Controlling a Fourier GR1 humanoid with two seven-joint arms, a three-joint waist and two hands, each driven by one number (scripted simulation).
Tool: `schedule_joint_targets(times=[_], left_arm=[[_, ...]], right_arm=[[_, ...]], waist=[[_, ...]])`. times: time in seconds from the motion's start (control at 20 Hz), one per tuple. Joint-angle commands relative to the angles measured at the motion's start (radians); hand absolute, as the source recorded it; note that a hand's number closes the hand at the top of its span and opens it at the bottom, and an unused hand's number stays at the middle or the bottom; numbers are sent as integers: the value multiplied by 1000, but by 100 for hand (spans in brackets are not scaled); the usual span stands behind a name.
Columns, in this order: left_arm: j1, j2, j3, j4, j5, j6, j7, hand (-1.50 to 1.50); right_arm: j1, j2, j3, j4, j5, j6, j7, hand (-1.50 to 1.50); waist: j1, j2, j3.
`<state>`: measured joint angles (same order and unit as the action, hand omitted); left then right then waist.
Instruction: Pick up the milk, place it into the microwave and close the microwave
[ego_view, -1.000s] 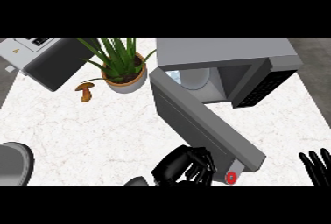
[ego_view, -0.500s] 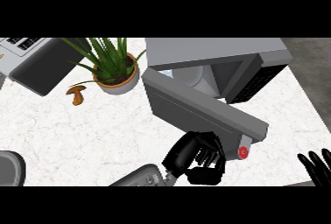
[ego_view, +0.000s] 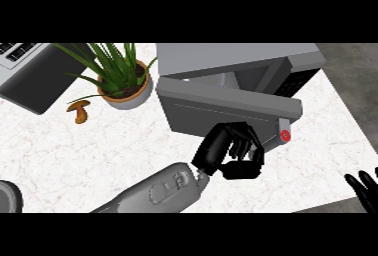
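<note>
The grey microwave (ego_view: 236, 62) stands at the back right of the counter. Its door (ego_view: 221, 107) is swung most of the way across the opening, with a narrow gap still showing behind it. My left hand (ego_view: 229, 150) lies against the door's outer face near the red button (ego_view: 286, 135), its fingers relaxed and holding nothing. At the lower right edge my right hand (ego_view: 363, 187) rests open, fingers up. No milk is in sight, and the door hides the microwave's inside.
A potted green plant (ego_view: 122, 82) stands left of the microwave, with a small brown mushroom (ego_view: 80, 111) beside it. A dark grey appliance (ego_view: 33, 70) fills the top left corner. A grey rim (ego_view: 7, 197) shows at the lower left. The counter's edge runs down the right.
The microwave door has swung from wide open to nearly across the opening. My left hand has moved up and right with it, staying on the door's face. The right hand has stayed put.
</note>
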<state>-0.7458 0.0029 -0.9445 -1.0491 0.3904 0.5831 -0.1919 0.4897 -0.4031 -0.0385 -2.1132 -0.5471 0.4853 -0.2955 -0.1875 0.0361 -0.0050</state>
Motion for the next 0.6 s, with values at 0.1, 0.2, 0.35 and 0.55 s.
schedule_joint_targets(times=[0.1, 0.2, 0.35, 0.55], left_arm=[[-103, -3, 43, 96, 104, 35, -48, 150], [-140, -3, 67, 130, 144, 12, -61, 150], [-188, -3, 93, 170, 195, -3, -71, 150], [-214, -3, 128, 230, 254, -15, -113, 150]], right_arm=[[7, -19, -2, -68, -47, -35, 69, -150], [1, -27, -10, -68, -65, -35, 76, -150], [-21, -34, -22, -61, -80, -41, 84, -150], [-40, -57, -42, -83, -102, -61, 117, -150]], waist=[[-28, 10, 0], [-28, 14, 1], [-36, 20, 2], [-34, 26, 1]])
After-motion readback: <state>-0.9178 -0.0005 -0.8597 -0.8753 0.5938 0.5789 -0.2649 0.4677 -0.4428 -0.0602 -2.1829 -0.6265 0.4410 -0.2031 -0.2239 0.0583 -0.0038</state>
